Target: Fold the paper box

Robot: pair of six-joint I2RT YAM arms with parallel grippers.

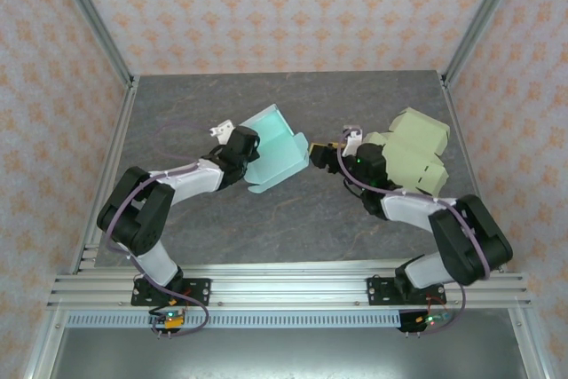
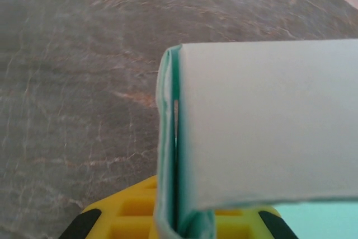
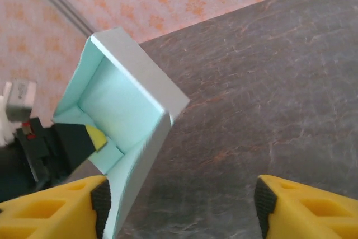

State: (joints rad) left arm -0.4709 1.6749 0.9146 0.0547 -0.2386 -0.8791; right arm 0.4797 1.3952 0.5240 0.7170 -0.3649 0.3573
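Two arms meet mid-table at the paper box point(image 1: 277, 153), a pale mint sheet part-shaped into a tray. Its back and side walls stand up around a flat floor, the open mouth faces the right arm, and one long flap juts from the lower edge. The left gripper point(image 1: 248, 152) has its jaws clamped on a doubled side wall, holding the box tilted over the table point(image 1: 266, 219). The right gripper point(image 3: 182, 200) has its jaws wide apart, one pad point(image 3: 100, 197) just beside the jutting flap. Pale yellow-green unfolded box blanks lie beside the right arm.
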